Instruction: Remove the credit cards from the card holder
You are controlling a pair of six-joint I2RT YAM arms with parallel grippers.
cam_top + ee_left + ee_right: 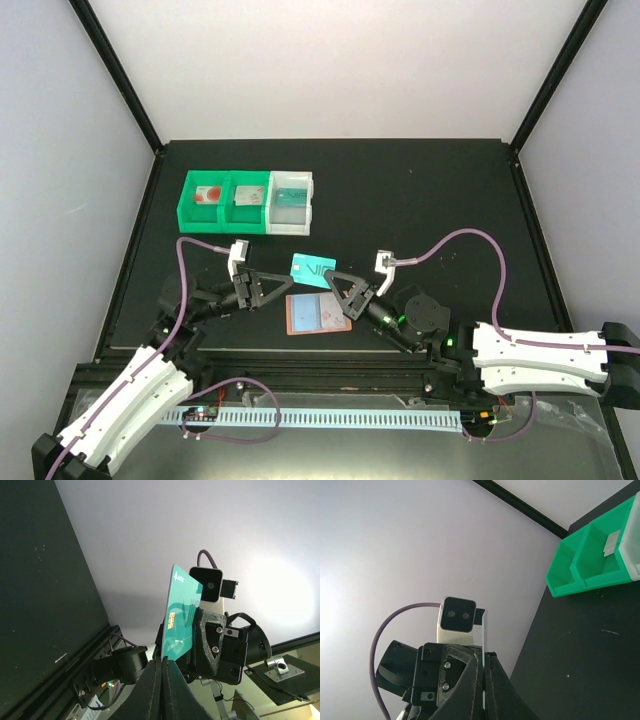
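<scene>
Aloft, teal card (312, 268) in right claw (331, 277)

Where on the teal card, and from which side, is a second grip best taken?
At its left edge, from the left, as the left gripper seems to pinch the teal card: jaws across its flat faces. It is thin and raised above the card holder, and the right gripper is shut on the opposite edge.
</scene>
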